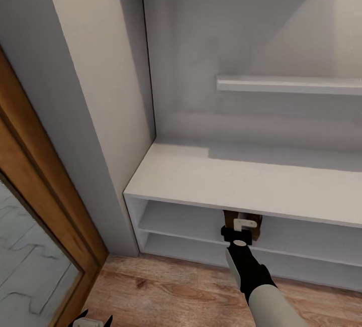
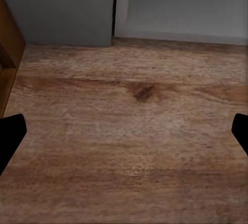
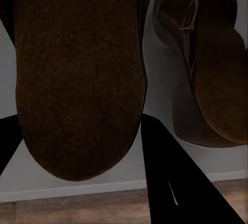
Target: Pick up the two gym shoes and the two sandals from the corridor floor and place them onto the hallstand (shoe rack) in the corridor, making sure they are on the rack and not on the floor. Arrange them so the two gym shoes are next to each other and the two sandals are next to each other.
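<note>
The left pincer hangs low with its fingers spread wide over bare corridor floor. Farther ahead, the right pincer reaches under the hallstand's flat top, clasping one sandal between its fingers. Just beside that one, the second sandal lies on the grey shelf.

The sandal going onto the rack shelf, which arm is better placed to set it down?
Right. The right gripper is already reaching into the rack with a sandal between its fingers, beside the other sandal. The left gripper hangs open over bare floor.
</note>
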### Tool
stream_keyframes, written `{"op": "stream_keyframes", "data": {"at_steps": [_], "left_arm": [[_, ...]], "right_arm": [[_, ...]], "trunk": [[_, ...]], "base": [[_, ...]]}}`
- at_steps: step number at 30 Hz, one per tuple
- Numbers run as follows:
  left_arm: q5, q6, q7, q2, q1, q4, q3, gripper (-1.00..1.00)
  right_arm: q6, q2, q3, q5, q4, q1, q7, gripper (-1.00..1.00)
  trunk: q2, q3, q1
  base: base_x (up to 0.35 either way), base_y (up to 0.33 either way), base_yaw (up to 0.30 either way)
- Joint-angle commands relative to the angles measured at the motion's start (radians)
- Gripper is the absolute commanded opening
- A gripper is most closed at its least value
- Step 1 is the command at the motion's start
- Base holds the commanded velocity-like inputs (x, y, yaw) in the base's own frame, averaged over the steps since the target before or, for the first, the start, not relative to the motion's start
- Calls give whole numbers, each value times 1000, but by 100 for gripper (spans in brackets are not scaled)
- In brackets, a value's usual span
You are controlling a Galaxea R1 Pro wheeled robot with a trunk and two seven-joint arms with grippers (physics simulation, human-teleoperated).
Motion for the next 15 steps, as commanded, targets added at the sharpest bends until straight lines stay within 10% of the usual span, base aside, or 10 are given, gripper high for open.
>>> {"op": "stream_keyframes", "data": {"at_steps": [1,15], "left_arm": [[10,0,-11,0,0,1,2,100],[10,-2,-10,0,0,1,4,100]], "right_arm": [[8,1,-3,7,-2,0,-1,-100],[7,1,-4,7,-2,0,-1,-100]], "trunk": [[0,-1,0],[0,-1,0]], "base": [[0,0,-23],[63,0,-1]]}}
